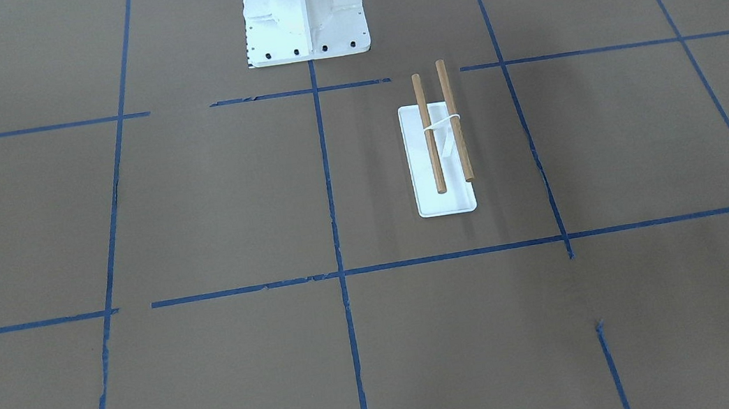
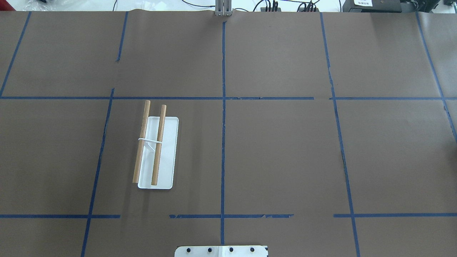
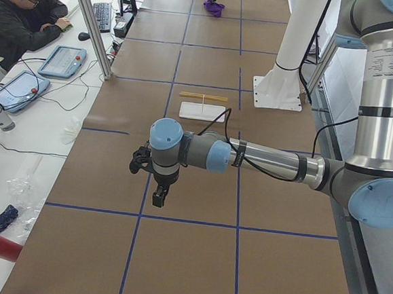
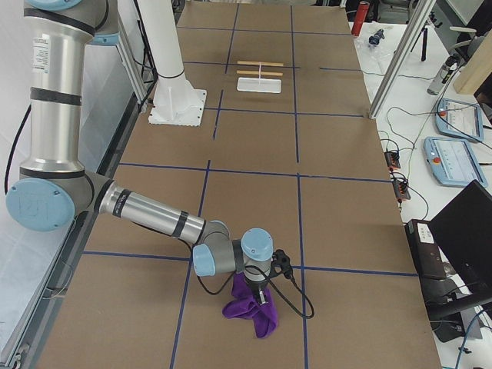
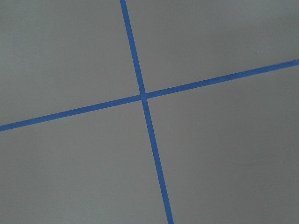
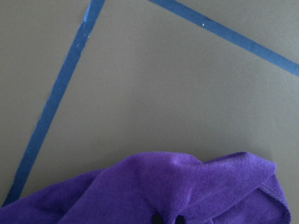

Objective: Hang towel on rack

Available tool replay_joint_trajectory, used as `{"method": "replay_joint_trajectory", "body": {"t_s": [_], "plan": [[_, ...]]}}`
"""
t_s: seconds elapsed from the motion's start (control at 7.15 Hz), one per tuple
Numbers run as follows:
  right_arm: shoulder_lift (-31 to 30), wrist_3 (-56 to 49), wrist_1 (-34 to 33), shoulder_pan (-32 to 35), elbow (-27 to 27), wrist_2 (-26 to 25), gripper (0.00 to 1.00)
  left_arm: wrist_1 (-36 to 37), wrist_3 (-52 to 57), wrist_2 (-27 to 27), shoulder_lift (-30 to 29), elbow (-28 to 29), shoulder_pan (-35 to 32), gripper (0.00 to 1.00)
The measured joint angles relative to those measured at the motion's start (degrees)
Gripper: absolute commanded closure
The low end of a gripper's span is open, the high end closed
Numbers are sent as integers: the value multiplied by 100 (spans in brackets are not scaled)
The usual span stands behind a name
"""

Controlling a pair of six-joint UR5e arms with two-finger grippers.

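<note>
My right gripper (image 4: 263, 298) is low over the towel (image 4: 247, 311), near the table's end on my right side. The towel is purple and lies crumpled on the brown table cover (image 4: 338, 192), just beside a crossing of blue tape lines (image 4: 254, 265). In my right wrist view the towel (image 6: 187, 191) fills the lower part, with folds that stand up a little. Two small dark spots (image 6: 159, 218) show at the bottom edge against the cloth. My right fingers are nearly closed, but I cannot tell whether they are pinching the cloth.

My left gripper (image 3: 158, 200) hangs above the table near the end on my left side and points down. It shows only in the side view, so I cannot tell how its fingers stand. My left wrist view shows only brown cover and one tape crossing (image 5: 144, 96).

The rack (image 2: 167, 153) stands well apart from the towel, on my left half of the table, in front of the white pedestal (image 1: 304, 15). Its flat white base lies on the cover, and the two wooden rods (image 2: 159, 144) run parallel above it, joined by a thin white support (image 2: 150, 141). Nothing hangs on the rods, so the towel is not yet on the rack.
</note>
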Motion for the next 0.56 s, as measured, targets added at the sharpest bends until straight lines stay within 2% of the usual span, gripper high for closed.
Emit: {"method": "replay_joint_trajectory", "body": {"t_s": [0.28,0.56], "plan": [[17,-23,-93,6,298,54,100,2,-2,5,-3,-48,0,0],[48,-7,-549,4,1189,77,100,7,-11,17,-128,-169,40,0]]}}
